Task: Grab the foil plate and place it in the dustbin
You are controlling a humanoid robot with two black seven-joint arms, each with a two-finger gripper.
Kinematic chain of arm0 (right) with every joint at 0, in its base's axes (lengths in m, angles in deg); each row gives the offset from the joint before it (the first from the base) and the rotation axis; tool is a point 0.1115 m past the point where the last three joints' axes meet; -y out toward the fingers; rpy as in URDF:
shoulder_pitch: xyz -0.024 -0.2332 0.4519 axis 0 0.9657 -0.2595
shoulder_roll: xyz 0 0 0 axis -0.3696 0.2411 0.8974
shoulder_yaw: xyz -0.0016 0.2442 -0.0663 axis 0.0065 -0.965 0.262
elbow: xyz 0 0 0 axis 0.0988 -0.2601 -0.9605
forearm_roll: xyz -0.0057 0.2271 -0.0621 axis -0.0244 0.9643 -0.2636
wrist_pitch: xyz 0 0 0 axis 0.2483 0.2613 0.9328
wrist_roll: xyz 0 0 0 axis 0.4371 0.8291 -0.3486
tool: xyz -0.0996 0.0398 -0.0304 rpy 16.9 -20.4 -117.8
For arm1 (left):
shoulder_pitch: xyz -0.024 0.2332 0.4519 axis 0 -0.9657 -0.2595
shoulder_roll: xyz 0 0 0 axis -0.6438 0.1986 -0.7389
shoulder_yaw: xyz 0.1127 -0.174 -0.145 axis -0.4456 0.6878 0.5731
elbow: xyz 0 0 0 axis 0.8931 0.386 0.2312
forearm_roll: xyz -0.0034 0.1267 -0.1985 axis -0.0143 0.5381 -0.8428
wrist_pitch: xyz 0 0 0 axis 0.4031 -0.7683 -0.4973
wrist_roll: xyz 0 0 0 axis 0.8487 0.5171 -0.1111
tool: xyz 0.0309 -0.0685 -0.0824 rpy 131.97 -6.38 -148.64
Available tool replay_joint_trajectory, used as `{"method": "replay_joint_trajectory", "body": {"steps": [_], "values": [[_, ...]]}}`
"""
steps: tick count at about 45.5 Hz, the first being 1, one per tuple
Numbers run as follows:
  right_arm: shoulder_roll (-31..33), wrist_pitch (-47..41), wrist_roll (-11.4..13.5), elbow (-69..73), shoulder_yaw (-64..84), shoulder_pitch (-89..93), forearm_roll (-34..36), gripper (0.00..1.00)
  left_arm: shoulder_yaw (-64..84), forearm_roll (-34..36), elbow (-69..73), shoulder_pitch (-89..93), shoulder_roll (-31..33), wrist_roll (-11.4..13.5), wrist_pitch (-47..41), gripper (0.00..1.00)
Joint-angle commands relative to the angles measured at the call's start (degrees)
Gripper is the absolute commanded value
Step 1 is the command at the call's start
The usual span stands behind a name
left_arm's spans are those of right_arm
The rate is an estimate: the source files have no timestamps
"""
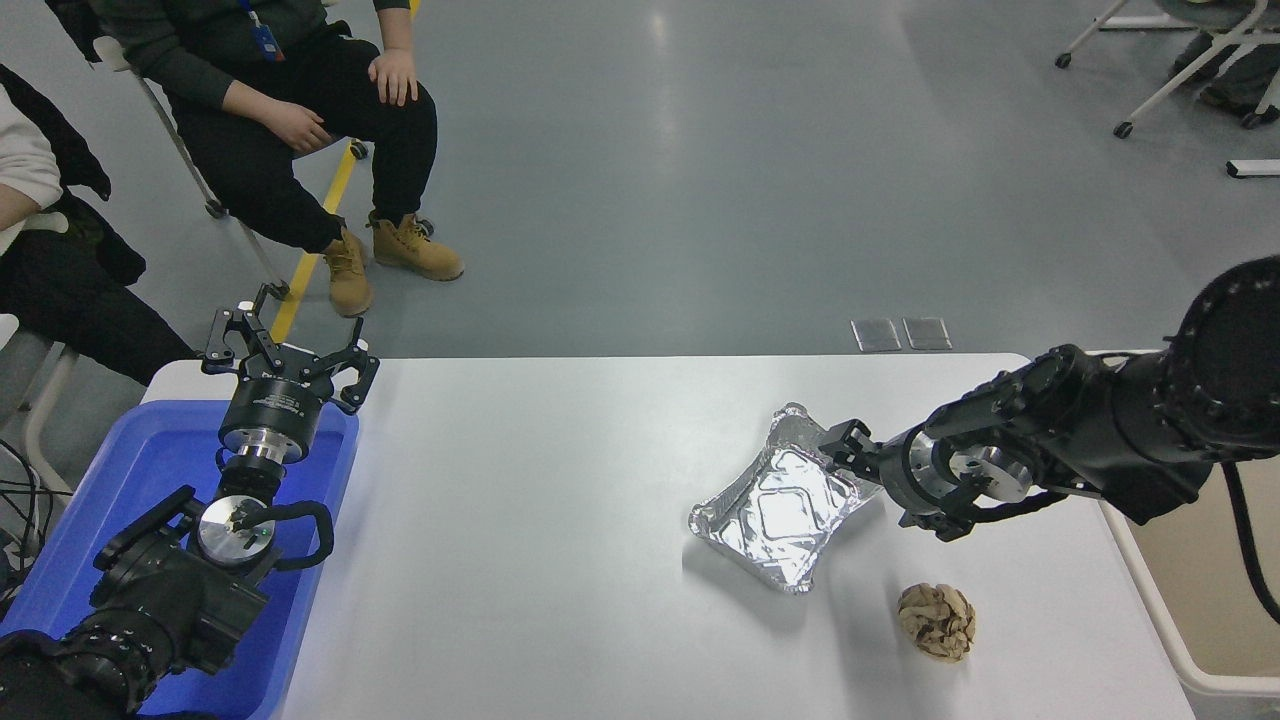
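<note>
paper ball (936,621) near foil plate (782,500)

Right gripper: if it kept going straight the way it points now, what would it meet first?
Most likely the foil plate: the right gripper points nearly straight down at the plate's right rim, already close above it.
</note>
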Motion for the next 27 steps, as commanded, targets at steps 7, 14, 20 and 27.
{"method": "replay_joint_trajectory", "body": {"steps": [7, 14, 20, 27], "values": [[-0.38, 6.13, -0.18, 0.10, -7.26, 5.38, -7.97, 0.99, 0.00, 0.00, -0.04, 0.00, 0.00, 0.00, 0.00, 0.99], [-0.46, 8.85, -0.44, -0.34, -7.70, 7.41, -11.22, 0.98, 0.00, 0.00, 0.05, 0.00, 0.00, 0.00, 0.00, 0.99], [-0.64, 11.66, -0.44, -0.51, -8.05, 8.90, -14.04, 0.97, 0.00, 0.00, 0.05, 0.00, 0.00, 0.00, 0.00, 0.99], [-0.64, 14.57, -0.44, -2.01, -8.23, 11.01, -16.68, 0.97, 0.00, 0.00, 0.05, 0.00, 0.00, 0.00, 0.00, 0.99]]}}
